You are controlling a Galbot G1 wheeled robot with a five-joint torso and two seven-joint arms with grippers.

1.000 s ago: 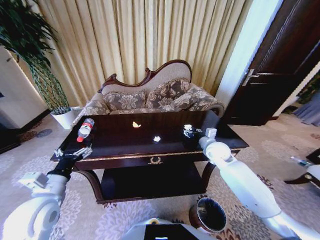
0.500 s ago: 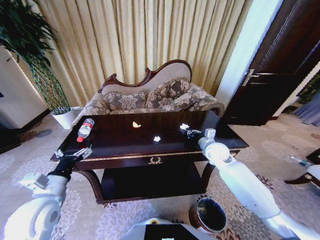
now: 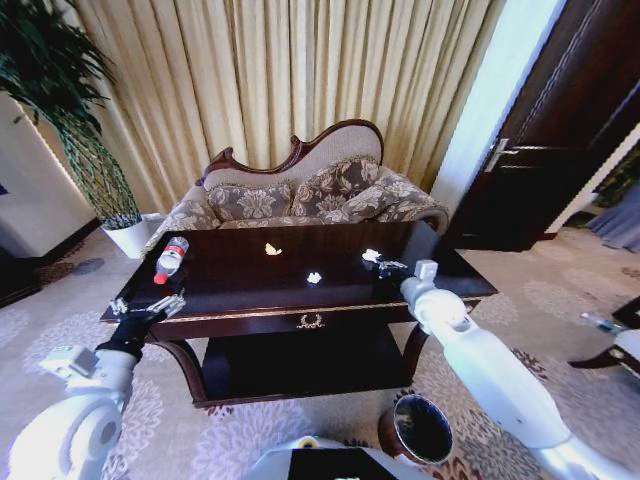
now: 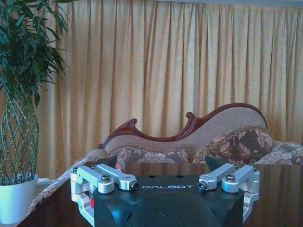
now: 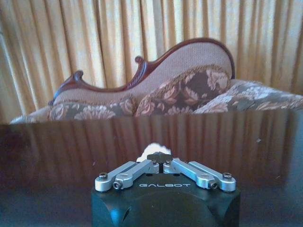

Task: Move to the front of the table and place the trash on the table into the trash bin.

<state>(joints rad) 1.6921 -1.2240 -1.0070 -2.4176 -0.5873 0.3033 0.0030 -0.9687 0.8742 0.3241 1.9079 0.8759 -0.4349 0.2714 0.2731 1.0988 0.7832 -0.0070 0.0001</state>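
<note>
The right gripper (image 3: 385, 267) sits low over the right side of the table (image 3: 240, 292), its fingers (image 5: 160, 157) pinched together in front of a white scrap (image 3: 371, 256) that shows just past the tips in the right wrist view. That spot lies well in from the right edge and about midway between the front and back edges. Two more scraps lie loose on the top: a yellow-orange one (image 3: 272, 249) toward the back middle and a white one (image 3: 314, 278) nearer the centre, both with bare glossy surface around them. A bottle (image 3: 171, 259) with a red cap lies on its side near the left edge.

The left gripper (image 3: 148, 307) hovers at the front left corner of the table, fingers (image 4: 109, 176) spread wide and holding nothing.

The bin (image 3: 416, 430) stands on the carpet in front of the table, below the right arm, apart from the table leg. A sofa (image 3: 300, 192) stands close behind the table, and open carpet lies to both sides.
</note>
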